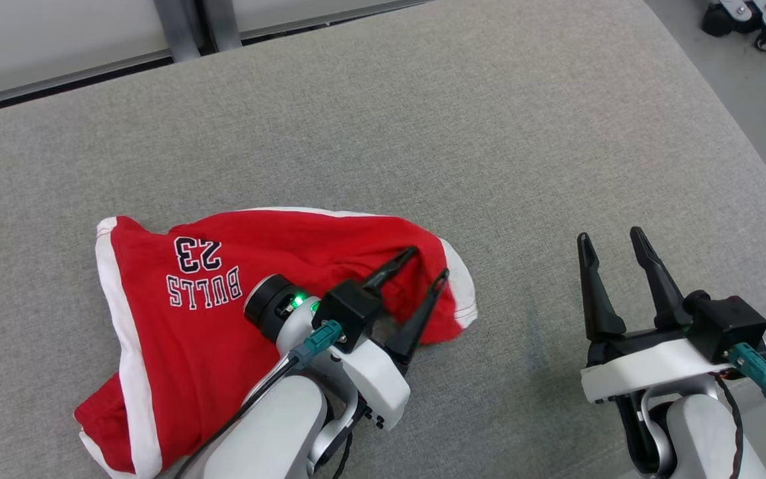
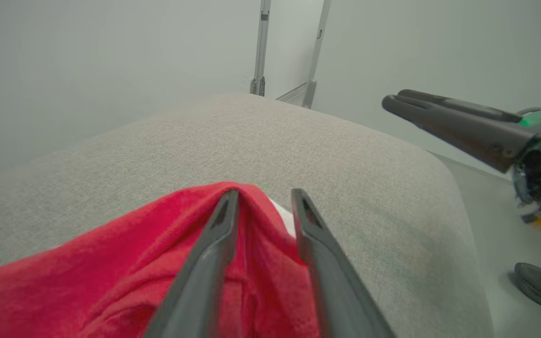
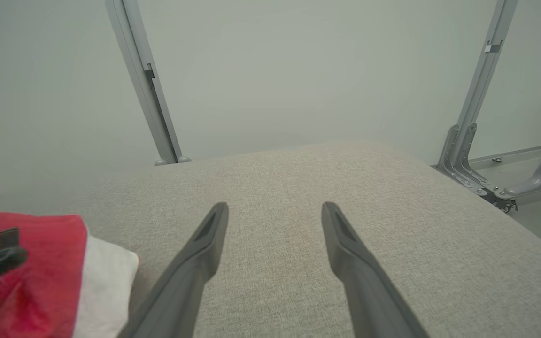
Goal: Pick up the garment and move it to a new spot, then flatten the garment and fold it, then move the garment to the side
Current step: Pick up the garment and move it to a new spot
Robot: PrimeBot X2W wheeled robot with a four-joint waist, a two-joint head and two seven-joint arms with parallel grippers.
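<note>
The garment (image 1: 177,313), a red jersey with white trim, its print upside down to the robot, lies bunched on the near left part of the grey cushion (image 1: 423,133); its body is rumpled, and one white-edged end (image 1: 461,283) points toward the cushion's middle. The left gripper (image 1: 428,265) hangs over that end with its jaws parted a little and red cloth lying in the gap; nothing looks pinched, so I judge it released rather than grasping. The right gripper (image 1: 610,234) hovers over the cushion's near right part, jaws wide and bare, well apart from the cloth.

The step in hand looks like the start of flattening. To do it well, the left gripper should rise straight off the cloth so that no fingertip snags a fold and drags the heap. Then each gripper should take one trimmed edge, the right at the end nearest the cushion's middle and the left at the end toward the cushion's left side. Each should pinch a single layer at the trim, not the bulk; the two should then draw apart low over the cushion, toward its bare middle. The chief risk is catching both layers, which would keep the wrinkles locked in.
</note>
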